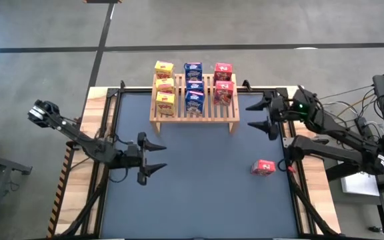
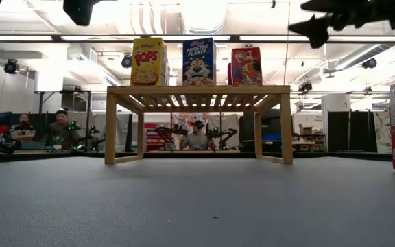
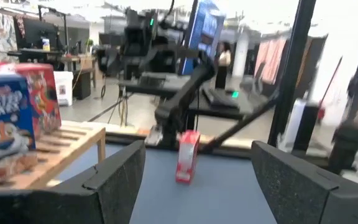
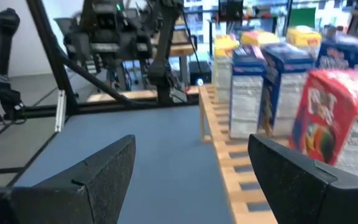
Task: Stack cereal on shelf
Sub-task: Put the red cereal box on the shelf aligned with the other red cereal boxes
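The left hand (image 1: pixel 157 158) hovers over the left part of the dark worktop (image 1: pixel 199 193), its two fingers spread wide with nothing between them and touching nothing.

The shelf (image 1: pixel 194 111) stands at the far middle of the worktop. On its slats sit eight cereal boxes in three files running front to back: three yellow boxes (image 1: pixel 165 86) on the left, three blue boxes (image 1: pixel 193 87) in the middle and two red boxes (image 1: pixel 223 83) on the right, all upright. In the low view the front yellow box (image 2: pixel 149 62) reads "POPS", the front blue box (image 2: pixel 199 62) reads "FROSTED FLAKES" above a cartoon tiger, and the front red box (image 2: pixel 247 66) carries a picture whose wording cannot be made out.

A ninth box, red (image 1: pixel 263 167), stands alone on the worktop near the right edge, well apart from the shelf; its print cannot be read.

The right hand (image 1: pixel 261 114) hangs in the air just beside the shelf's right end, fingers likewise spread, empty and clear of the boxes.

In the room beyond the worktop, people (image 2: pixel 60 127) sit at desks.
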Tool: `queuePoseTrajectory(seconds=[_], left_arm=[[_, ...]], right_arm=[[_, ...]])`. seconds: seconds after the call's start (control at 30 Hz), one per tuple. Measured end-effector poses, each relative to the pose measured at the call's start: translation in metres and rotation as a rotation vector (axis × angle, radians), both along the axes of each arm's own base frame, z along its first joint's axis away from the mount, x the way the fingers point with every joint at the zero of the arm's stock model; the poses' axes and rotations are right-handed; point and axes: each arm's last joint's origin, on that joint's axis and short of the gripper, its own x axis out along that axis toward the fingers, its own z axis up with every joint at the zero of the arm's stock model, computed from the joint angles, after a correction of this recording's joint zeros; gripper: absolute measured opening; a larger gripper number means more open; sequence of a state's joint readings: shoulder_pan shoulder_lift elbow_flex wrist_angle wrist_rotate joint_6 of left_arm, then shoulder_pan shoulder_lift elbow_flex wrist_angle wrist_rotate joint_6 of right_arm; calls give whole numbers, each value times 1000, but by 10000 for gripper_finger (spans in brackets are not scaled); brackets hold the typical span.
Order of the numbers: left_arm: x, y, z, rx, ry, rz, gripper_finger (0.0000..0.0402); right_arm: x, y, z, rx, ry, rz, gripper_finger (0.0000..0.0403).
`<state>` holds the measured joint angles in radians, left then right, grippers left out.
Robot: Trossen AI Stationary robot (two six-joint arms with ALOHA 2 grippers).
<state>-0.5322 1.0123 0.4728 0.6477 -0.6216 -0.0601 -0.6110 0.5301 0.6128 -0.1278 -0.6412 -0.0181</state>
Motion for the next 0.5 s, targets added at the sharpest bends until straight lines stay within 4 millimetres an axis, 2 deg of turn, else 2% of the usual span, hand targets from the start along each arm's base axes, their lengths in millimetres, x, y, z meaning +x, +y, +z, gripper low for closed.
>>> queuePoseTrajectory(seconds=[0.2,0.5], left_arm=[[22,-9,-10,39,61,14,276],[43,-19,-5,112,78,26,276]], right_arm=[[-6,22,3,2,-12,29,299],[11,42,-14,78,162,72,299]])
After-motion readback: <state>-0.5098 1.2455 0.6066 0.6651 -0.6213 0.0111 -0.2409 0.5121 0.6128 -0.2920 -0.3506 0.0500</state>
